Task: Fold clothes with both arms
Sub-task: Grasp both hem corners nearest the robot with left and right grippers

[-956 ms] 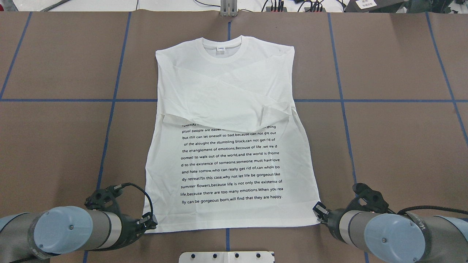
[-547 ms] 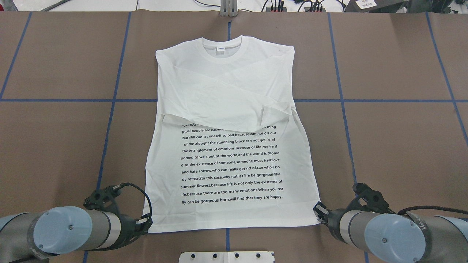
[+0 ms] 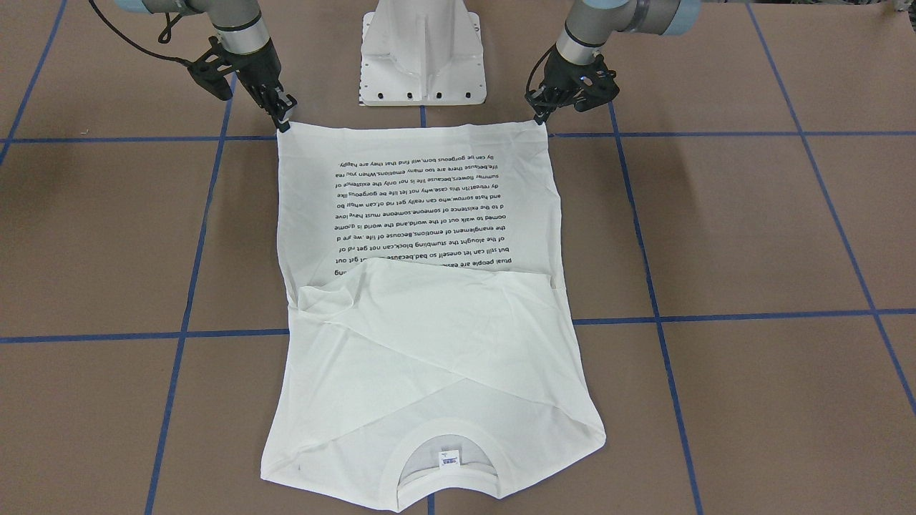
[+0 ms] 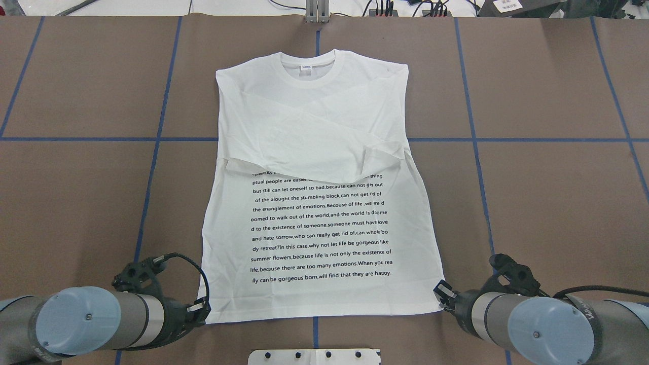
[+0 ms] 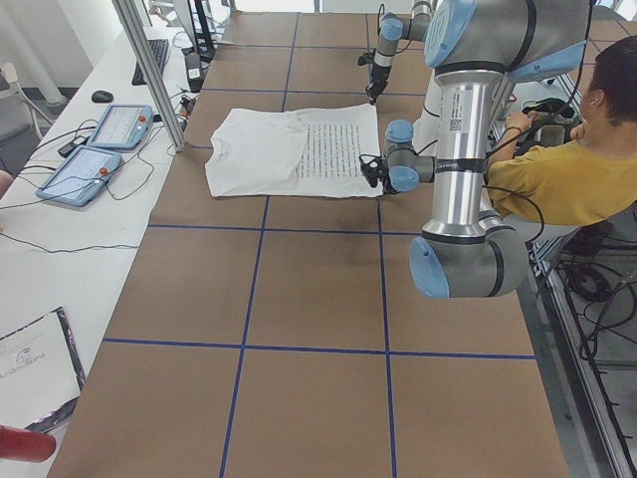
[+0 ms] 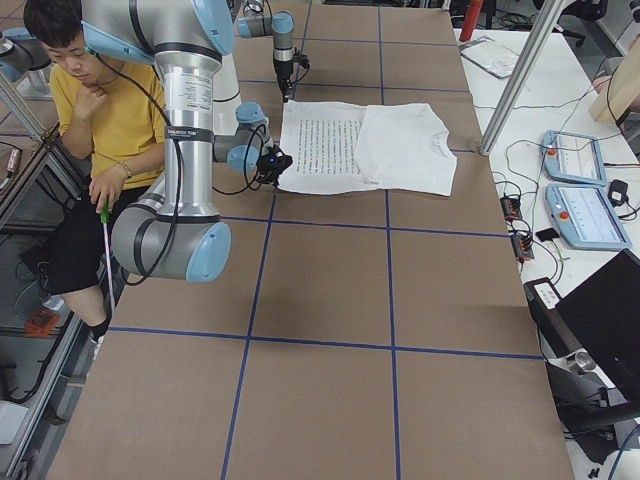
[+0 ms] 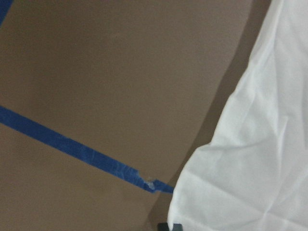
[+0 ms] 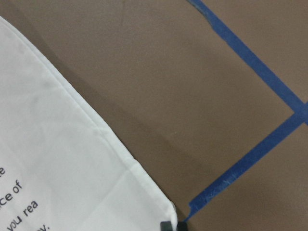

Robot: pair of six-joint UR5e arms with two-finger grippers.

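The white long-sleeved T-shirt [image 4: 314, 152] lies flat in the middle of the table, collar away from me. Its sleeves are folded across the chest above the black text block [image 4: 320, 228]. My left gripper [image 4: 200, 310] is at the hem's near left corner, low on the table, its fingertips closed together on the cloth edge; it also shows in the front-facing view [image 3: 540, 118]. My right gripper [image 4: 440, 295] pinches the hem's near right corner in the same way, also seen in the front-facing view [image 3: 284, 118]. The wrist views show each hem corner [image 7: 192, 202] [image 8: 144, 192] ending at the fingertips.
The brown table [image 4: 547, 203] carries a grid of blue tape lines. The white pedestal base [image 3: 422, 57] stands between the arms, just behind the hem. A person in yellow [image 5: 557, 169] sits behind the robot. Tablets [image 5: 100, 149] and cables lie beyond the table's far edge.
My left gripper has closed on the hem's corner. The right gripper and the shirt have stayed still.
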